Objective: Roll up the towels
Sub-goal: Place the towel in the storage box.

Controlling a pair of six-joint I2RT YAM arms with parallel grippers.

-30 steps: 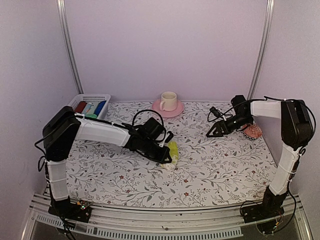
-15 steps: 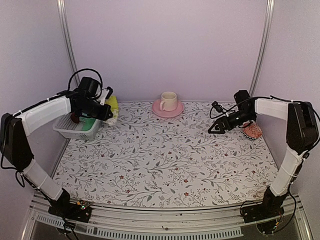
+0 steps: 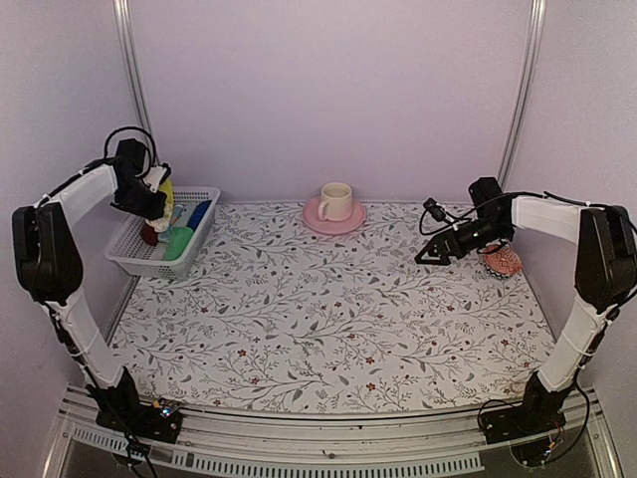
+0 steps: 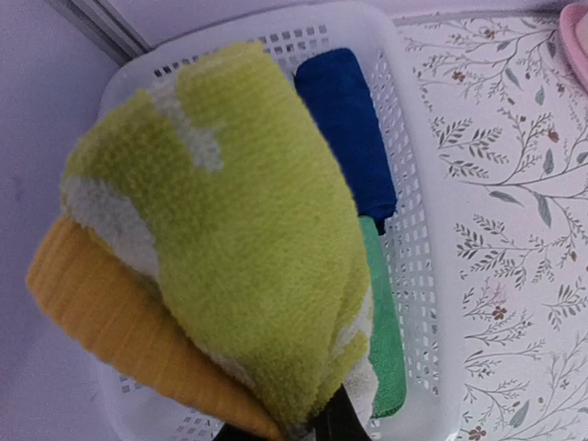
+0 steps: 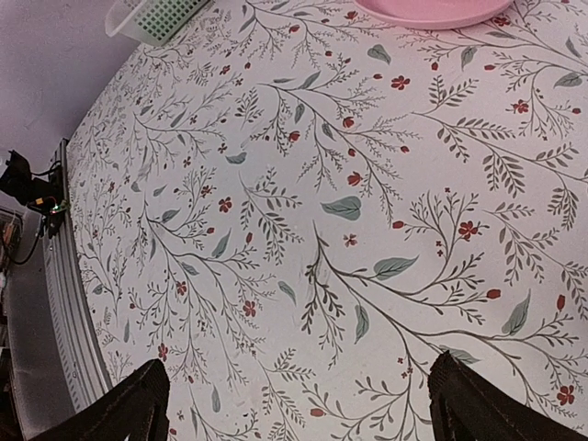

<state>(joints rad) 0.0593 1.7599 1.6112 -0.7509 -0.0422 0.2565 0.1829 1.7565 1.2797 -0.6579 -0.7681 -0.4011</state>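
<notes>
My left gripper (image 3: 151,199) is shut on a rolled pale yellow-green towel (image 4: 230,239) with white marks and holds it over the white basket (image 3: 129,261) at the back left. The towel fills the left wrist view and hides the fingers, apart from a dark tip at the bottom edge. A plain bright green towel (image 4: 388,340) lies rolled in the basket (image 4: 409,119), also seen as the green towel (image 3: 177,241) from above. My right gripper (image 3: 430,254) hangs open over the table's right side, nothing between its fingers (image 5: 133,404).
The basket also holds a deep blue roll (image 4: 344,129) and a dark red roll (image 3: 149,235). An orange-yellow ribbed cloth (image 4: 101,312) shows under the held towel. A cream cup on a pink saucer (image 3: 335,205) stands at the back centre. A red patterned object (image 3: 504,262) lies by the right wall.
The left arm has carried the rolled yellow-green towel from the table's middle to above the basket at the back left. The right arm has barely moved.
</notes>
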